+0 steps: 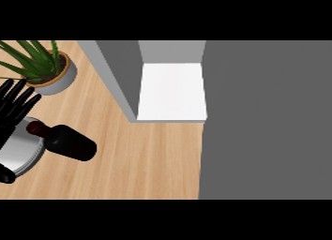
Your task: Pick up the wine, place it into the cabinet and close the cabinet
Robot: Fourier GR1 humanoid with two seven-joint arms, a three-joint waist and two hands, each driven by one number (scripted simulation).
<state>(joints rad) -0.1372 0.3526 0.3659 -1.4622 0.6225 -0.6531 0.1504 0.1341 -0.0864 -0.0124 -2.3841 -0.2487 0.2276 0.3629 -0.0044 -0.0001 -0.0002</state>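
The wine bottle [70, 143] is dark, with a reddish neck pointing up-left, and stands on the wooden counter [148, 159] at the left. My left hand [10, 108] shows at the left edge just above the bottle's neck, open with fingers straight and pointing up, holding nothing. Its grey forearm [18, 151] lies right beside the bottle. The cabinet [119, 79] is open further right, its white inside floor [172, 91] bare. My right hand shows nowhere.
A potted green plant [48, 70] stands at the back left, close above my left hand. A large grey panel [273, 117] fills the right side of the view, beside the cabinet's opening. Bare wood lies between bottle and cabinet.
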